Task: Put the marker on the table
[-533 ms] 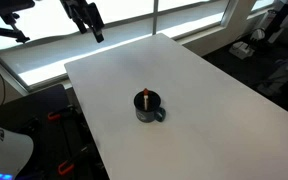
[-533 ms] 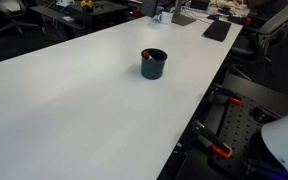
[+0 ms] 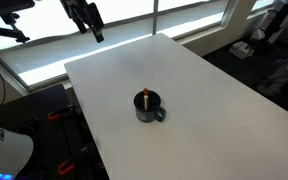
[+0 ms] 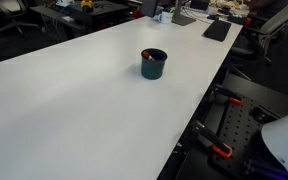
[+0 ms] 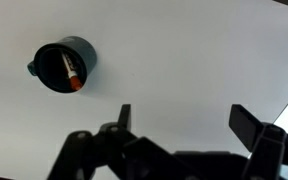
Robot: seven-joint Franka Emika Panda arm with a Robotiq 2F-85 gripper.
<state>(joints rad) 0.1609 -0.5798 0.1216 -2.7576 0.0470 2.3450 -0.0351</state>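
The marker (image 3: 146, 98) stands inside a dark round mug (image 3: 149, 109), orange-red end up, leaning on the rim; it is not yet on the table (image 3: 214, 100). The mug stands upright on the white top, well in from both short edges and nearer one long edge than the other. In an exterior view the mug (image 4: 154, 65) shows the marker's orange tip (image 4: 145, 54) at its rim, with the bare table (image 4: 74, 110) all round it. In the wrist view the marker (image 5: 70, 72) lies slantwise within the mug (image 5: 64, 65), whose handle points away from the claw.

The gripper (image 3: 97, 33) hangs high up toward a short edge, well apart from the mug; in the wrist view the gripper (image 5: 187, 125) has its fingers (image 5: 124, 115) spread wide over the bare table (image 5: 184, 50), with nothing between them.
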